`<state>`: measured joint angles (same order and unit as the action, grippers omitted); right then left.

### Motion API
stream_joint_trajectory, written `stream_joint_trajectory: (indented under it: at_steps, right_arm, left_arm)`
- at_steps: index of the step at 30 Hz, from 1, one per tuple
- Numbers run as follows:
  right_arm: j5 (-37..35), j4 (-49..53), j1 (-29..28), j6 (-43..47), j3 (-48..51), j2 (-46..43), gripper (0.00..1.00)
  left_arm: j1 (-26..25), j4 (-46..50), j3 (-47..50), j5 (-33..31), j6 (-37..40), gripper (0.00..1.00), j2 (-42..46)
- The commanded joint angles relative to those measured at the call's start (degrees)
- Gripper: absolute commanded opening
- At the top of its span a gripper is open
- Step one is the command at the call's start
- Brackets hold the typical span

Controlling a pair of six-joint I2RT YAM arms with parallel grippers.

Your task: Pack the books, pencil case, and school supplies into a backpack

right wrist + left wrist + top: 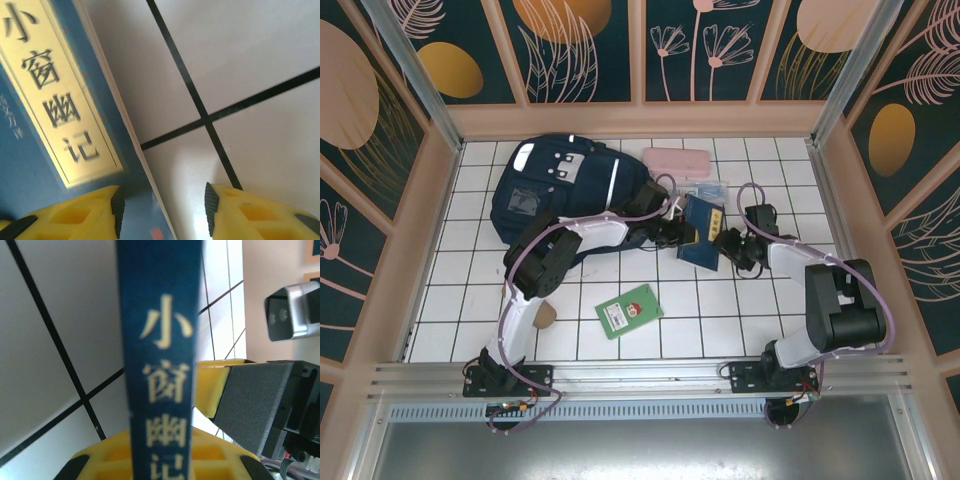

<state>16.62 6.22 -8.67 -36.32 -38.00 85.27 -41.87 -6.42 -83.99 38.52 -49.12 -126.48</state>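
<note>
Entry: navy book point(702, 232), yellow title label, between the two arms over the tiled table point(770, 330), just right of the backpack point(545, 185); whether it rests on the tiles or is lifted clear cannot be told. Step in hand, as judged: hand-over of this book to the left arm for carriage to the backpack. To do it well, the right arm should back straight away from the cover without brushing it, and the left should hold firm near the spine and keep the book from swinging before it turns toward the bag; whether the bag's mouth is open cannot be told. Left gripper point(678, 234): fingers point(100, 460) drawn in against both faces, spine running up between them, clenched on the navy book. Right gripper point(162, 200): jaws apart, released; the cover lies beneath one finger and the page edge runs into the gap, gripped by neither pad. Also listed: green book point(628, 311), lying flat nearer the bases.
</note>
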Motion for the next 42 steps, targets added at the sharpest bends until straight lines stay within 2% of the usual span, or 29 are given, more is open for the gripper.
stream_joint_trajectory:
  at_steps: [1,7,15,17,20,22,25,27,29,30,32,35,39,42]
  right_arm:
    - [3.9,-2.08,0.84,-0.65,1.34,-2.74,0.52]
    - [13.46,-8.06,3.35,-1.53,2.99,-6.0,0.57]
    - [33.0,-26.72,12.74,-9.33,9.33,-8.11,0.66]
    - [36.42,-30.42,13.87,-10.87,9.76,-7.69,0.68]
    - [41.81,-37.8,14.61,-14.76,10.14,-6.02,0.67]
    - [43.25,-41.06,14.57,-16.8,10.16,-5.28,0.62]
    - [43.83,-42.35,14.68,-17.46,9.66,-4.58,0.46]
    - [43.79,-41.88,14.74,-17.11,9.3,-4.25,0.26]
    - [42.94,-40.01,15.01,-15.94,9.01,-4.4,0.02]
    - [42.52,-39.02,15.13,-15.4,8.92,-4.54,0.0]
    - [41.39,-36.74,15.18,-13.97,8.73,-5.02,0.0]
    - [39.54,-33.81,15.22,-12.12,8.32,-5.89,0.0]
    - [37.08,-30.27,15.19,-10.0,7.85,-7.32,0.0]
    - [35.48,-28.28,15.12,-8.75,7.68,-8.73,0.0]
  left_arm:
    - [0.56,-1.53,-0.02,1.76,0.71,0.03,3.59]
    - [1.6,-9.72,2.11,7.53,-3.37,0.0,5.22]
    - [2.87,-20.52,2.86,15.37,-10.61,0.0,6.22]
    - [2.9,-22.47,2.88,16.58,-12.05,0.0,6.2]
    - [2.88,-24.16,3.1,17.75,-13.49,0.0,6.0]
    - [2.88,-24.17,2.97,18.03,-13.63,0.0,5.96]
    - [2.88,-24.28,3.04,18.52,-13.81,0.0,5.71]
    - [3.01,-23.66,3.01,18.72,-13.51,0.0,5.7]
    - [3.14,-21.37,2.62,18.29,-11.99,0.03,5.8]
    - [3.19,-19.9,2.5,17.86,-11.08,0.07,5.97]
    - [3.78,-15.51,1.97,16.11,-8.28,0.27,6.4]
    - [5.06,-1.21,-1.76,9.95,0.92,0.43,7.15]
    - [6.94,12.42,-5.72,-2.34,10.55,0.47,9.1]
    - [7.48,20.37,-8.62,-15.44,16.41,0.5,10.52]
